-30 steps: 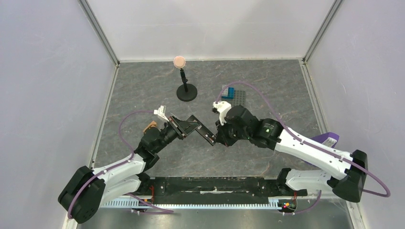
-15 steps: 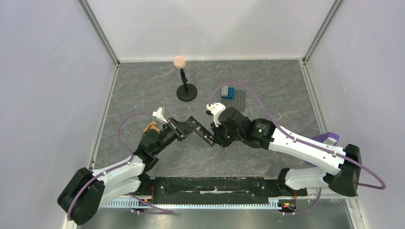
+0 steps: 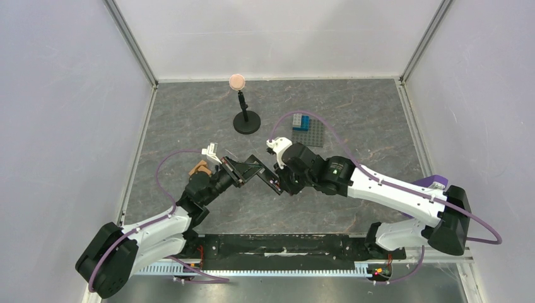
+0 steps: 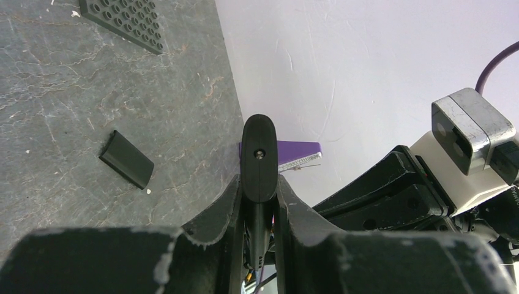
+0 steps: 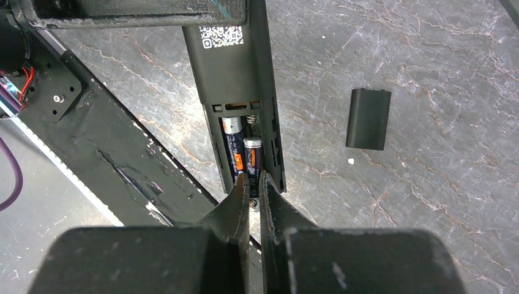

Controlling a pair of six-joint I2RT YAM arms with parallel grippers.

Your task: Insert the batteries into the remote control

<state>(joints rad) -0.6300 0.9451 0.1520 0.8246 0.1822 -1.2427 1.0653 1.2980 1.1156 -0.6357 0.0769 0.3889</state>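
left gripper [image 4: 257, 205] clamps remote [image 4: 259, 156], off the table [image 5: 428, 159] | right gripper [image 5: 253, 184], nearly closed, pinches second battery [image 5: 252, 156] in bay [image 5: 270, 147], at 3 o'clock of seated battery [image 5: 231, 138] | judged: push toward 12 against spring [image 5: 251, 118], keep level, then release

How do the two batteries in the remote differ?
The free battery lies in the bay of the remote, up against its far end. The gripped battery is pinched by the right gripper and sits further back, the spring bare ahead of it. Both are dark, lying parallel.
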